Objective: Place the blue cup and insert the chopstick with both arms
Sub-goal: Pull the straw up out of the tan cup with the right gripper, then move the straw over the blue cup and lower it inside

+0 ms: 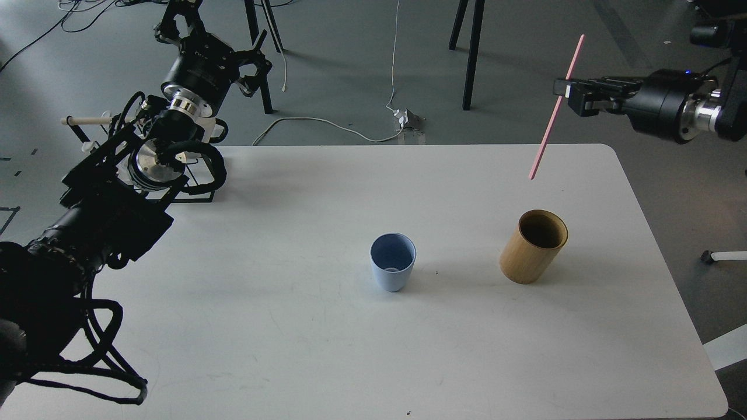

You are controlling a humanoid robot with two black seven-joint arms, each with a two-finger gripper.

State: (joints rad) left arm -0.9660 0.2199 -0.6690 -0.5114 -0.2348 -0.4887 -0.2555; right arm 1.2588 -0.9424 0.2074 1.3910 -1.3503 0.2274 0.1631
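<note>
The blue cup (393,262) stands upright and empty near the middle of the white table (280,338). The pink chopstick (547,134) hangs tilted in the air, high above the table's far right, with its lower tip clear above the tan bamboo holder (533,247). My right gripper (563,88) is shut on the chopstick's upper part, coming in from the right edge. My left gripper (178,20) is raised far back at the top left, away from the cup; its fingers are spread wide open.
A black wire rack with a pale wooden rod (87,121) stands at the table's far left corner, partly hidden behind my left arm. Chair legs and cables (327,122) lie on the grey floor beyond the table.
</note>
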